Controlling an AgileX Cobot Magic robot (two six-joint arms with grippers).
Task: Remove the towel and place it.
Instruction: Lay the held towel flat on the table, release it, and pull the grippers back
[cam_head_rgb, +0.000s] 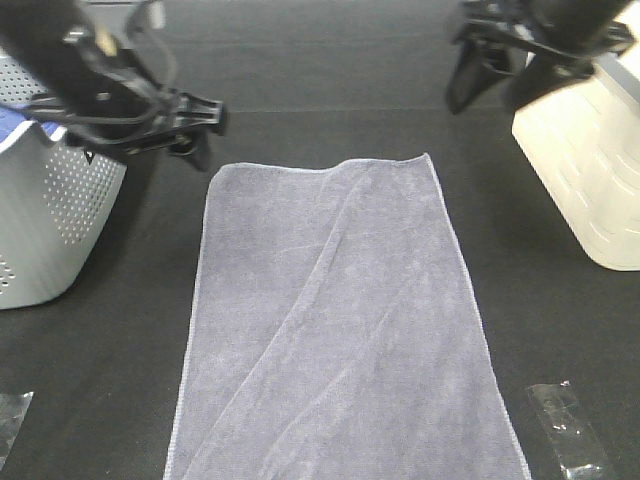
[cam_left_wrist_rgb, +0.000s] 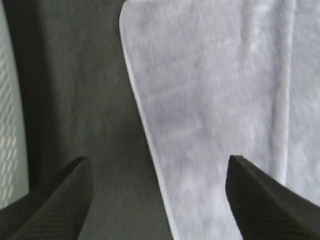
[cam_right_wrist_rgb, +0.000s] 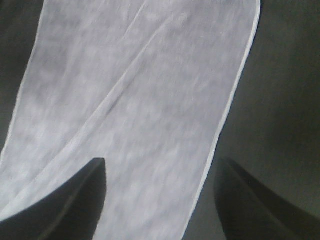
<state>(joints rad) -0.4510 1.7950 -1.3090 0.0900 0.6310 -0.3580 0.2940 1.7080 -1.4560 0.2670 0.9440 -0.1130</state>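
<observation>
Left end effector (cam_left_wrist_rgb: 158, 159) and right end effector (cam_right_wrist_rgb: 161, 160) both gape wide, gripping nothing (the towel (cam_head_rgb: 340, 320) lies flat on the surface (cam_head_rgb: 330, 90) below).

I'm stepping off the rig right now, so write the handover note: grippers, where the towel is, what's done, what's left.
Left gripper: open, empty, raised near the towel's far left corner, beside the white basket.
Right gripper: open, empty, raised near the towel's far right corner.
Towel: spread flat on the dark table, between the basket and the cream bin, with two diagonal creases.
Done: the towel is out of the basket, laid down and released.
Left: probably grasping the towel's far corners with both grippers, and smoothing the creases if wanted.
</observation>
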